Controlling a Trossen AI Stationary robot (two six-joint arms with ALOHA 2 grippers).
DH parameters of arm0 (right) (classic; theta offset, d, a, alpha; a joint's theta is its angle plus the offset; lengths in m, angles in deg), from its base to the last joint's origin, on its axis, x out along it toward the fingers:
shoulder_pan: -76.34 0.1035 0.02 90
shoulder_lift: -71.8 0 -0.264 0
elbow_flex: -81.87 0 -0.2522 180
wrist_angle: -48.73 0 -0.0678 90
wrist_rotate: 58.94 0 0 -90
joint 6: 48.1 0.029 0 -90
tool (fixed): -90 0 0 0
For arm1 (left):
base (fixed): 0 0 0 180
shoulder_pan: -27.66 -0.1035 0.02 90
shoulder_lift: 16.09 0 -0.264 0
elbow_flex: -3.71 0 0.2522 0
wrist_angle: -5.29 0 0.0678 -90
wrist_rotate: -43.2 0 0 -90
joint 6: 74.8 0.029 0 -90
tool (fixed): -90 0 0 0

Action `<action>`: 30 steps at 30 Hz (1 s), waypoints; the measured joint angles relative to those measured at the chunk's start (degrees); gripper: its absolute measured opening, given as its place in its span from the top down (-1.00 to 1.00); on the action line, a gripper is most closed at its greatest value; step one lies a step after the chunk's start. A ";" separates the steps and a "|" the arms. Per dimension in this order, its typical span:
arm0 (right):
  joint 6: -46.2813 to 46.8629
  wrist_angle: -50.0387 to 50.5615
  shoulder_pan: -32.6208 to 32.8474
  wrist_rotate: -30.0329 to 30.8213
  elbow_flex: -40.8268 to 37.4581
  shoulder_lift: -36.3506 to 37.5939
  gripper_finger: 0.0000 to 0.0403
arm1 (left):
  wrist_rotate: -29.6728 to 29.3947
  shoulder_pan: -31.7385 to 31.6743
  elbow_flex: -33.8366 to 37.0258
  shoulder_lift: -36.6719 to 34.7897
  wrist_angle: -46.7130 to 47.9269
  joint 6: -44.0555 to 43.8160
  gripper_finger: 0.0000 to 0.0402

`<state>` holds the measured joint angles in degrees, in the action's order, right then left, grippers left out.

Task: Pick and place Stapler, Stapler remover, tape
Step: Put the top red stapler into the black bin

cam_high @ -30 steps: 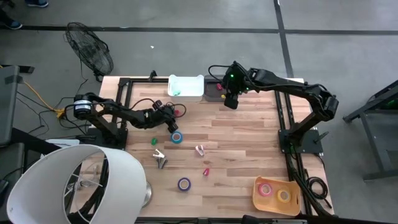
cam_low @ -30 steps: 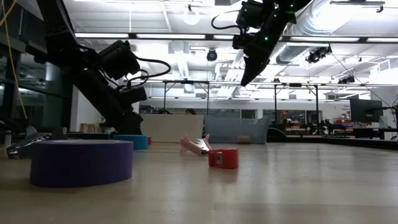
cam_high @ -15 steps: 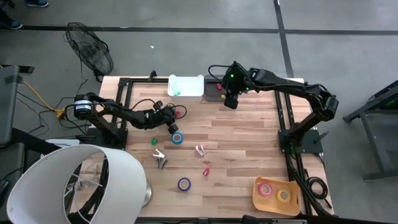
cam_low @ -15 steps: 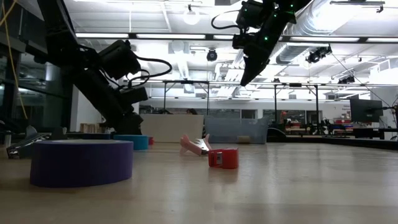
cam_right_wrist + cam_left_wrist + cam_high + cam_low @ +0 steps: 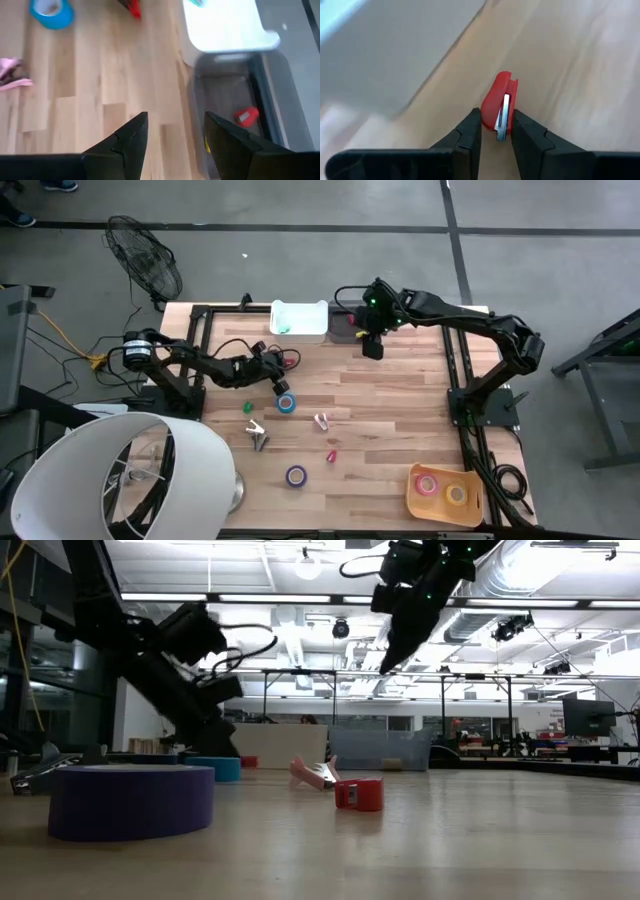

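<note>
Red stapler, just beside the white bin, sits pinched endwise between your left gripper fingers; it may twist free on lifting. Right gripper hangs spread, apparently empty.

The worktop is light brown wood with long plank lines. A red stapler with a shiny silver strip sits between black jaws. A blue tape roll lies near the middle of the high view, and a purple tape roll lies lower down. At the lower right, an orange tray holds pink and yellow rolls. At the top sit a white bin and a grey bin with a small red thing inside.
</note>
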<state>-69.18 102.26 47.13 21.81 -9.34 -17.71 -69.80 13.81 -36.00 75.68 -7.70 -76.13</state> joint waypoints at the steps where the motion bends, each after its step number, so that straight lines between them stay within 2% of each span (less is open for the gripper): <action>1: -0.90 -0.51 0.00 -0.98 0.00 0.00 0.08 | 0.44 0.00 -0.77 0.00 -0.27 1.03 0.59; 7: -5.92 -4.71 0.25 -6.16 0.00 0.00 0.08 | 3.89 0.00 -7.25 -0.09 -0.73 9.27 0.59; 17: -10.30 -9.08 4.21 -7.64 0.00 0.00 0.08 | 4.37 0.00 -19.09 -0.15 1.51 17.80 0.59; 19: -11.70 -9.60 5.17 -6.56 0.00 0.00 0.08 | 4.40 0.00 -21.25 -0.17 1.66 19.17 0.59; 24: -14.70 -10.61 7.27 0.71 0.00 0.00 0.08 | 6.41 0.00 -25.59 -0.22 1.65 22.42 0.59; 30: -15.14 -11.46 8.50 6.55 0.00 0.00 0.08 | 8.15 0.00 -27.75 -0.24 1.67 23.19 0.59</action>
<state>-84.33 90.80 55.63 28.36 -9.34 -17.71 -61.65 13.81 -63.75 75.44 -6.03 -52.94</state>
